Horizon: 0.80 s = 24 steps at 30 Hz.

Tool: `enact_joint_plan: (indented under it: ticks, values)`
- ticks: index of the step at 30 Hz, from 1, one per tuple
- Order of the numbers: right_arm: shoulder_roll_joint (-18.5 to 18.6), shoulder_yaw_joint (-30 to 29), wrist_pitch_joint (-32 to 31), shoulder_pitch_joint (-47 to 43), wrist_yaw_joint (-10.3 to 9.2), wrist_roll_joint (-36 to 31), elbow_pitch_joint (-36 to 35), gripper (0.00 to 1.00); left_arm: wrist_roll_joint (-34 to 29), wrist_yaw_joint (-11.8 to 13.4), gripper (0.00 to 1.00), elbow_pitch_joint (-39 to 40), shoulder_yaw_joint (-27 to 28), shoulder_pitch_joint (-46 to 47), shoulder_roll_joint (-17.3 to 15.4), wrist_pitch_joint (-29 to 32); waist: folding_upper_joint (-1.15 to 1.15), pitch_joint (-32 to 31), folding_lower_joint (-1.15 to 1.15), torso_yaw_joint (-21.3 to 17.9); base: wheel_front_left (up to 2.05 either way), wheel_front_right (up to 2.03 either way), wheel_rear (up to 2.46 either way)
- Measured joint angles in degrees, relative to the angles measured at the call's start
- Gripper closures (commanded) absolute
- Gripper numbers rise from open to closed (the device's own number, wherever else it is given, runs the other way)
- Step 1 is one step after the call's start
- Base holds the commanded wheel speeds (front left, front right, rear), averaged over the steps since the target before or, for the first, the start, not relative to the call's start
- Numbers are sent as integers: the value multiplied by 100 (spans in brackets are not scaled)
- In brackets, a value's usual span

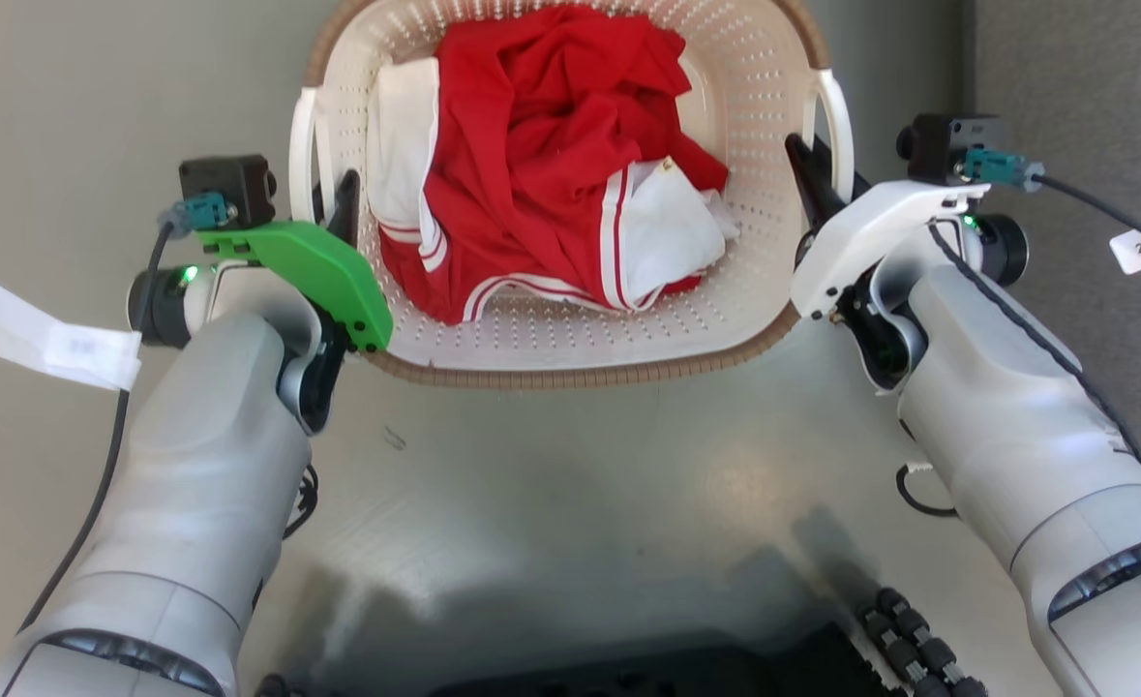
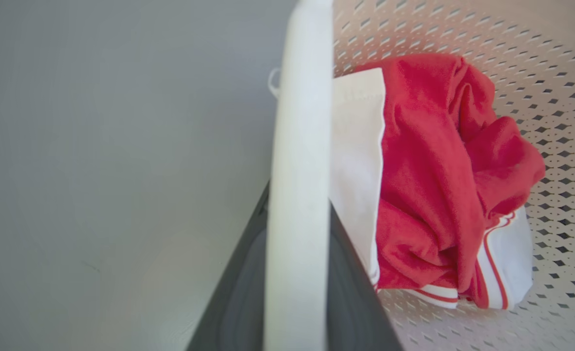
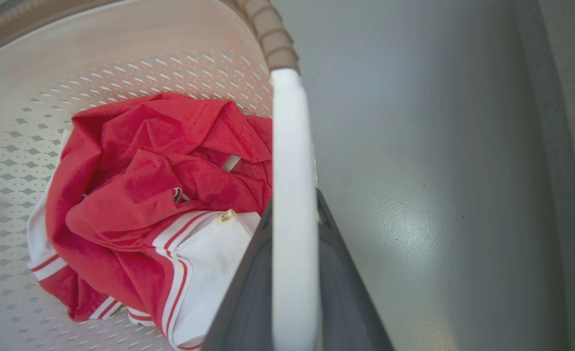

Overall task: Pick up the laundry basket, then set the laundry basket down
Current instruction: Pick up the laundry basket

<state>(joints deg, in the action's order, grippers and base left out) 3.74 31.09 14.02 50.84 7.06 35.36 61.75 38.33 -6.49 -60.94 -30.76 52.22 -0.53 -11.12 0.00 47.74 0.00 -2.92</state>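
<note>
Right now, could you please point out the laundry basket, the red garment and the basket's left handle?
laundry basket (image 1: 580, 376): head view, brown front rim.
red garment (image 1: 531, 126): head view, middle of the cloth.
left handle (image 2: 299, 170): left wrist view, middle of the white bar.

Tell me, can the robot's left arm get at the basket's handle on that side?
Yes, it looks already there: the two fingers of the left gripper sit on either side of the white left loop handle of the laundry basket, closed on it.
</note>
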Motion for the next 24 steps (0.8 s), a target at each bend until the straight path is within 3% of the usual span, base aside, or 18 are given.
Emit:
enact_joint_plan:
  ticks: [24]
  values:
    - [-54, 489, -840, -688, 0, 624, 277, 100, 742, -40, 100, -286, -481, -878, 18, 667, 0, -1750, -1, -33, 0, 0, 0]
